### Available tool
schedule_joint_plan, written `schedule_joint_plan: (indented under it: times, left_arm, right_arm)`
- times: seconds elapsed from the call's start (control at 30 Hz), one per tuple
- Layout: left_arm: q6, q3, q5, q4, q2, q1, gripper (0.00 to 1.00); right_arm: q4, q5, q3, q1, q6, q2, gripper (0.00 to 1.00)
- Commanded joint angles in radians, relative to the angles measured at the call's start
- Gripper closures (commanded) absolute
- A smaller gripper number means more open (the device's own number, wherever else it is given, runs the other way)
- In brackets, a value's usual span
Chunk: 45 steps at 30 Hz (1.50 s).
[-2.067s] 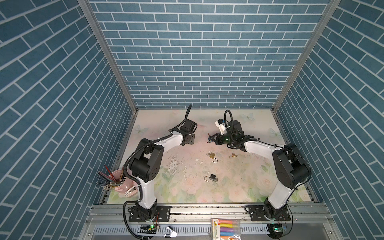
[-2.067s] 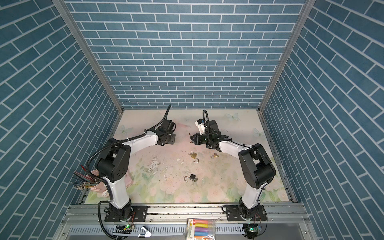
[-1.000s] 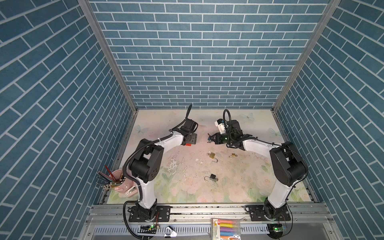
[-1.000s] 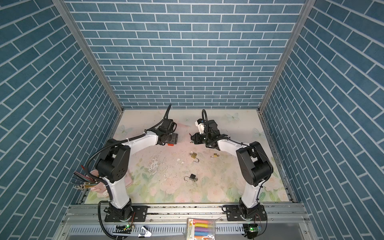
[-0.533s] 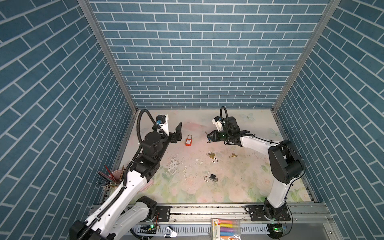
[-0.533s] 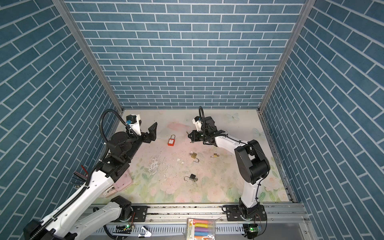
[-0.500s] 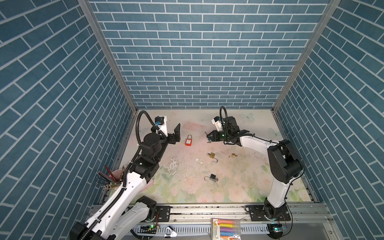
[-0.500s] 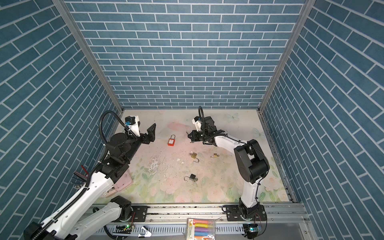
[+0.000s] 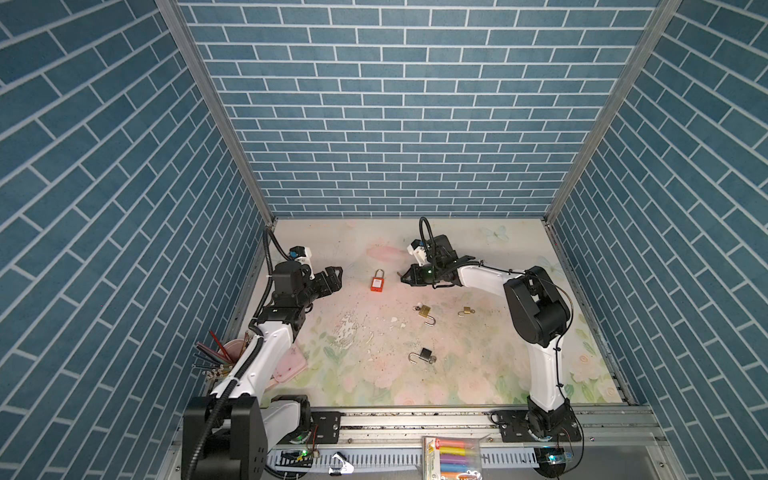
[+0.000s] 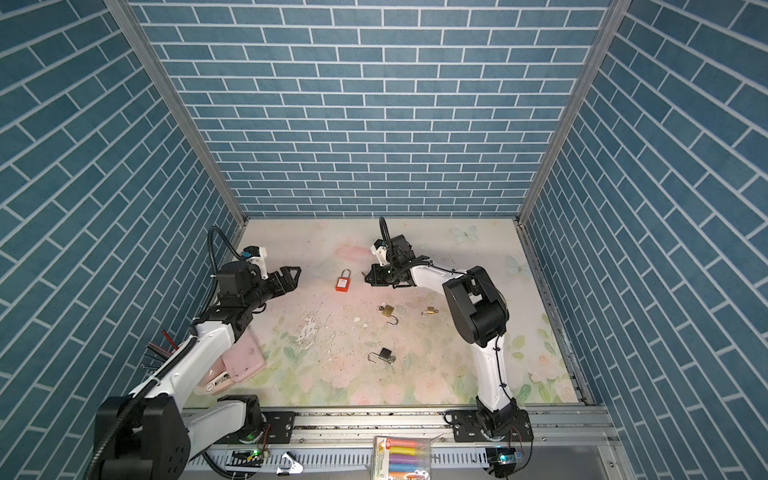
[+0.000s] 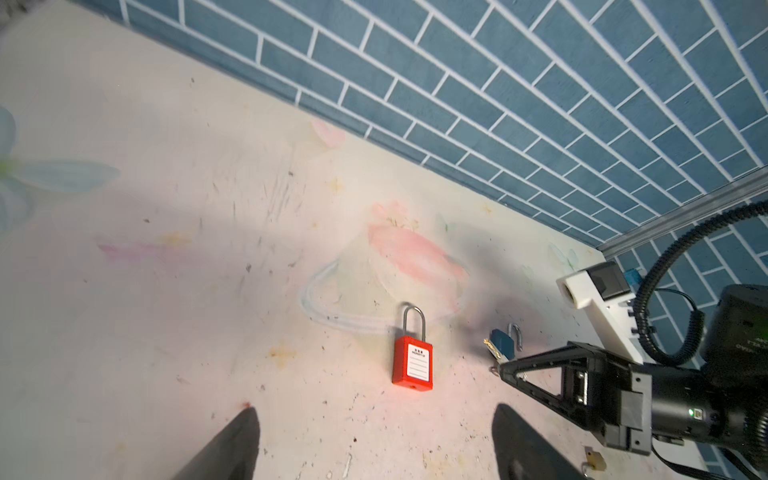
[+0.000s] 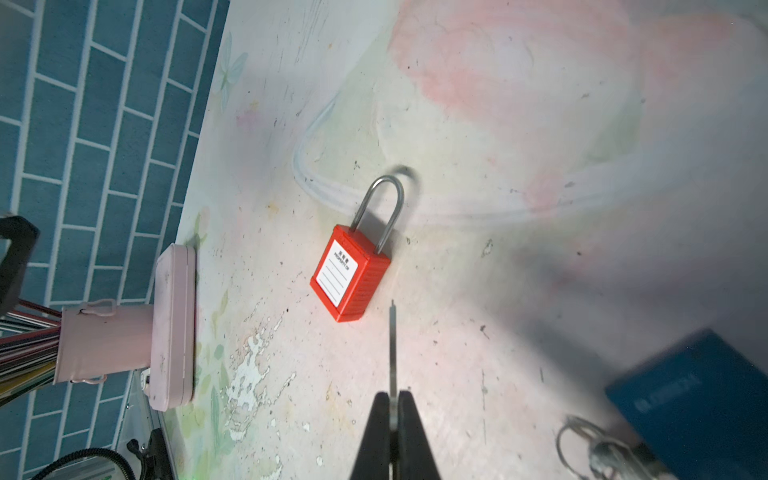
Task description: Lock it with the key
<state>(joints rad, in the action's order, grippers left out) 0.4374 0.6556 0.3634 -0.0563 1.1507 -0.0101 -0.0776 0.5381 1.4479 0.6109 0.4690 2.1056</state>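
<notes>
A red padlock [image 9: 377, 283] [image 10: 343, 283] lies flat on the floral mat, its steel shackle pushed down into the body and its white label facing up [image 11: 412, 365] [image 12: 348, 274]. My right gripper [image 9: 402, 276] [image 10: 366, 275] [image 12: 392, 400] is shut on a thin metal key [image 12: 392, 336]. The blade sticks out edge-on toward the padlock's bottom end, a short gap away. My left gripper [image 9: 335, 277] [image 10: 293, 277] [image 11: 376, 415] stands wide open and empty, to the left of the padlock and clear of it.
A blue padlock [image 11: 503, 343] [image 12: 698, 395] lies under the right gripper. Two brass padlocks [image 9: 424, 311] [image 9: 467, 310] and a dark one [image 9: 424, 354] lie nearer the front. A pink pencil case [image 10: 243, 361] with pens sits at the left edge.
My left gripper has let go of the red padlock, opened wide and drawn back to the left. The padlock now lies alone on the mat. The right gripper has edged left with the key.
</notes>
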Motion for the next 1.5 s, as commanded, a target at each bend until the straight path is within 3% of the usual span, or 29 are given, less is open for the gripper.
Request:
schedule_joint_plan:
  times: [0.0,0.5,0.87,1.13,1.47]
  left_arm:
    - [0.042,0.009,0.071,0.004,0.005,0.010,0.12]
    - [0.066,-0.004,0.068,0.012,0.013,-0.004,0.12]
    - [0.075,-0.007,0.072,0.006,0.012,-0.003,0.12]
    - [0.079,-0.006,0.078,0.002,0.014,-0.004,0.12]
    - [0.080,-0.006,0.085,0.001,0.011,-0.003,0.12]
  right_arm:
    - [-0.034,-0.015,0.043,0.006,0.042,0.039,0.93]
    - [-0.081,-0.004,0.205,0.023,0.065,0.199,0.89]
    - [-0.099,-0.007,0.240,0.033,0.054,0.235,0.88]
    - [-0.114,-0.046,0.245,0.036,0.024,0.227,0.76]
    - [-0.136,-0.041,0.293,0.049,0.012,0.273,0.75]
